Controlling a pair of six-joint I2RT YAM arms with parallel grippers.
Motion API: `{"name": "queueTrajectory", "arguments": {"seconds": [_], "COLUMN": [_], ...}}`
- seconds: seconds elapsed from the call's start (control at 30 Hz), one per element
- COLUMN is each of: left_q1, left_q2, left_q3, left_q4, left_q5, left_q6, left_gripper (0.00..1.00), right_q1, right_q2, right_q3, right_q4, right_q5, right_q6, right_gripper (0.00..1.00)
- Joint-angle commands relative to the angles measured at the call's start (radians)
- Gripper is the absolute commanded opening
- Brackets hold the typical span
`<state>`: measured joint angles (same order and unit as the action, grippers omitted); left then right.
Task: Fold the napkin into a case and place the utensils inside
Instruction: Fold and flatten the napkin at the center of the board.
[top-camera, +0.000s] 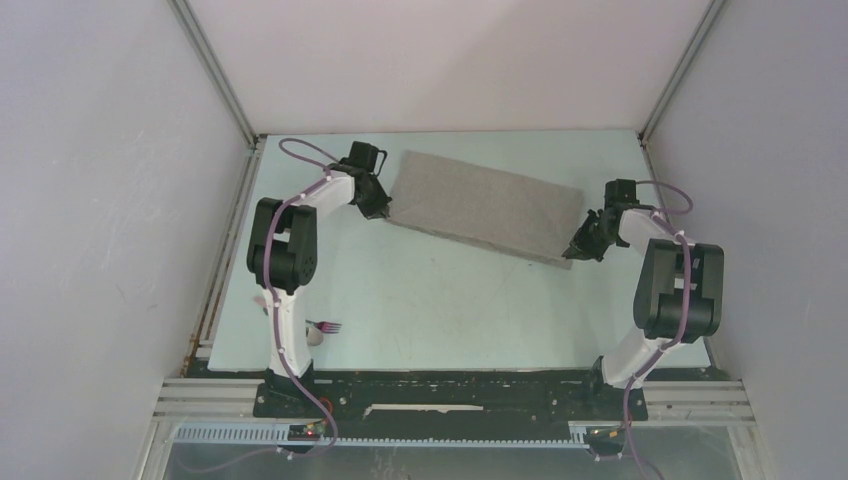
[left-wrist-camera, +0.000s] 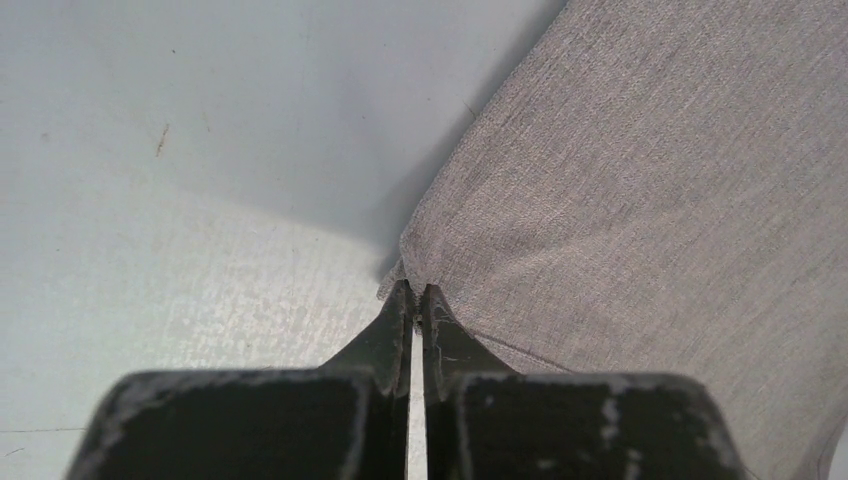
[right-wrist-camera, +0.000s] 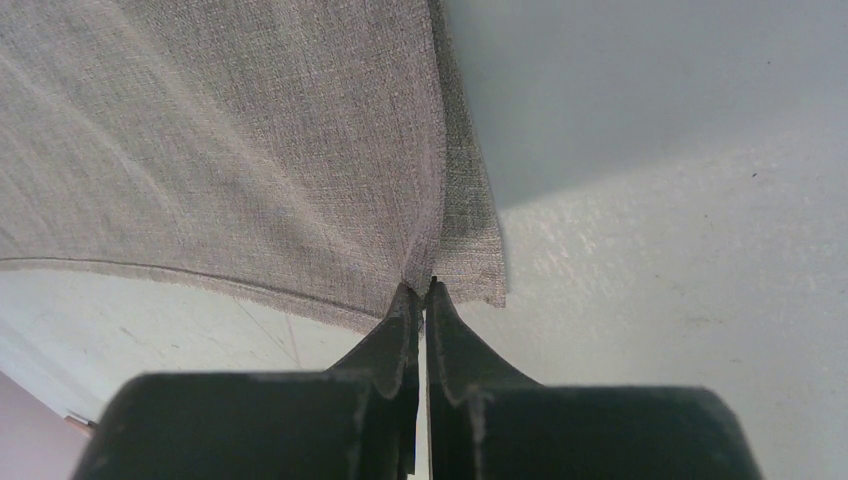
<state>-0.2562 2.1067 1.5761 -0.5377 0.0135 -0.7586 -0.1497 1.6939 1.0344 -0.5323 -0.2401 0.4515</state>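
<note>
The light-grey napkin (top-camera: 478, 207) lies as a long folded rectangle across the far middle of the table, slanting down to the right. My left gripper (top-camera: 381, 209) is shut on its near-left corner; in the left wrist view the cloth (left-wrist-camera: 640, 200) bunches right at the fingertips (left-wrist-camera: 417, 290). My right gripper (top-camera: 577, 252) is shut on the napkin's near-right corner, where the fabric (right-wrist-camera: 250, 150) puckers at the tips (right-wrist-camera: 424, 285). The utensils lie by the left arm's base: a fork (top-camera: 327, 327) with a pinkish handle and dark tines, and a pale spoon bowl (top-camera: 313, 337) partly hidden behind the arm.
The pale table (top-camera: 450, 310) is boxed in by white walls on the left, back and right. A black base rail (top-camera: 440, 390) runs along the near edge. Both arms reach toward the far half.
</note>
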Motion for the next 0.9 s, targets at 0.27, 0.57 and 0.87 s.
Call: {"name": "queueTrajectory", "arguments": {"seconds": [0.27, 0.57, 0.87], "left_q1": [-0.009, -0.009, -0.009], "left_q2": [0.025, 0.029, 0.008], "left_q3": [0.045, 0.053, 0.047], "left_q4": [-0.024, -0.027, -0.047], "left_q5": [-0.033, -0.034, -0.063], "left_q6": [0.031, 0.034, 0.041], "left_gripper": [0.00, 0.00, 0.00], "right_q1": [0.003, 0.001, 0.006], "right_q2": [0.050, 0.080, 0.029], "right_q3": [-0.005, -0.004, -0.005], "right_q4": [0.026, 0.032, 0.006], "right_q5": [0.057, 0.072, 0.078], "right_q6": [-0.007, -0.006, -0.010], "right_gripper": [0.00, 0.00, 0.00]}}
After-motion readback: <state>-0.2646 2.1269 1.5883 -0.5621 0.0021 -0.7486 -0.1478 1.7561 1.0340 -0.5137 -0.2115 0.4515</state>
